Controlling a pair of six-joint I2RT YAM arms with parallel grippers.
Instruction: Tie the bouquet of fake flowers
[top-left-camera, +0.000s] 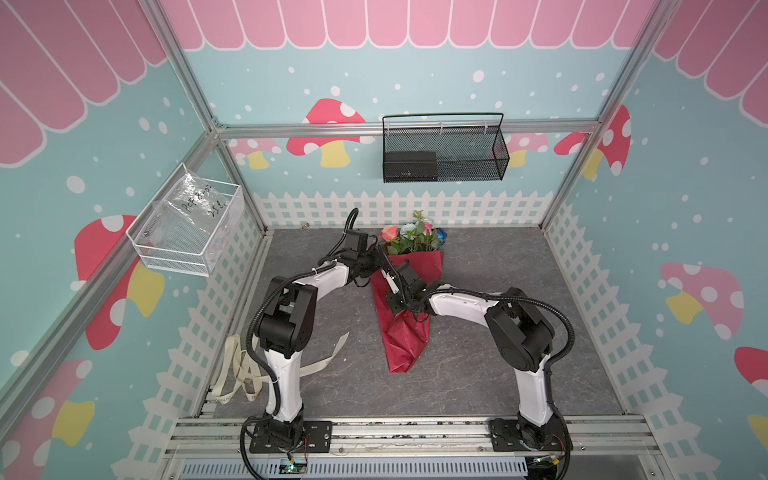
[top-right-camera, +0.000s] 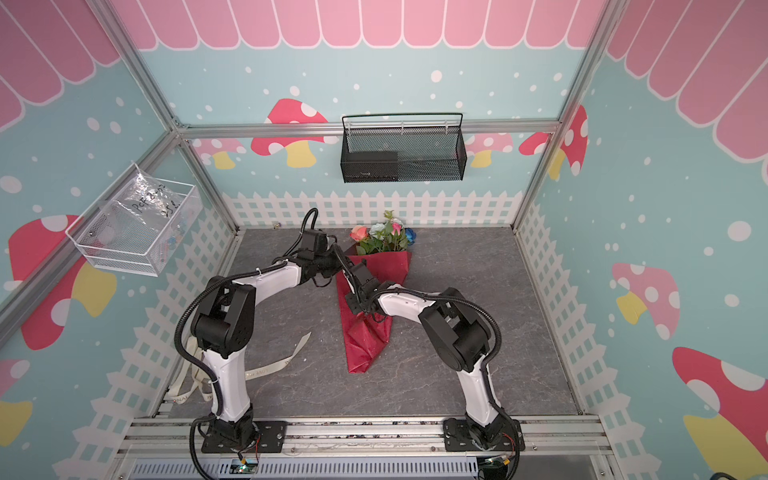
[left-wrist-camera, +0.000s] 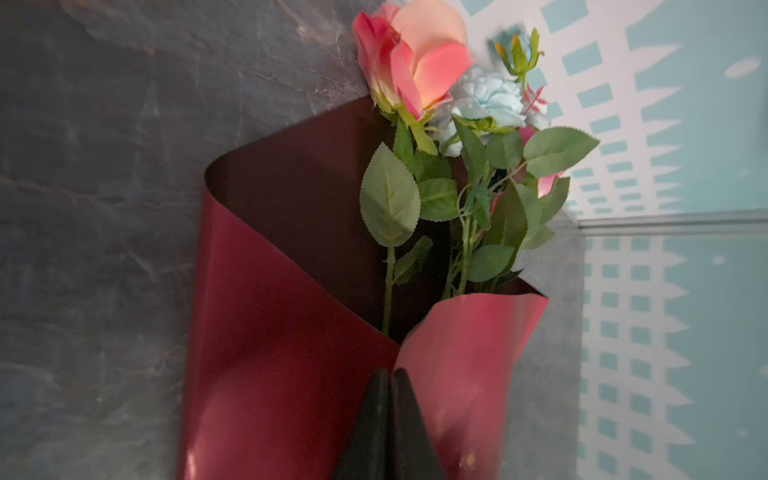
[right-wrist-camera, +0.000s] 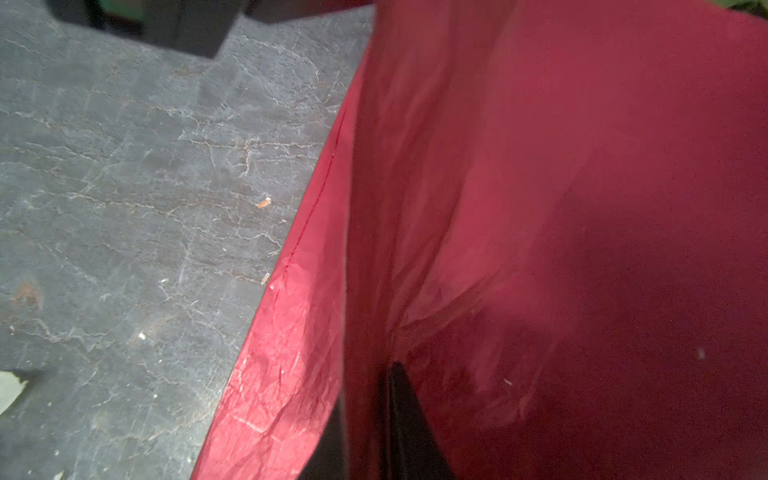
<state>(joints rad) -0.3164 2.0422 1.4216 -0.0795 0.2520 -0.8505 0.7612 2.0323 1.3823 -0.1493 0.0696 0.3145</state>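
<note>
Bouquet (top-left-camera: 417, 259) lies at the back middle of the grey table (top-left-camera: 498, 332), blooms toward the rear wall, wrapped in red paper (left-wrist-camera: 291, 332). Left gripper (left-wrist-camera: 388, 374) is closed on the paper's overlapping edge. Right gripper (right-wrist-camera: 368, 399) pinches a paper fold further down the cone. Ribbon (top-left-camera: 245, 370) lies well apart, by the left arm's base.

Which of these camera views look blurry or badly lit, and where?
Left wrist view: salmon rose glows overexposed, left end effector out of focus. Right wrist view: red wrapping paper soft and shadowed, table sharper. Both top views: evenly lit, sharp.
</note>
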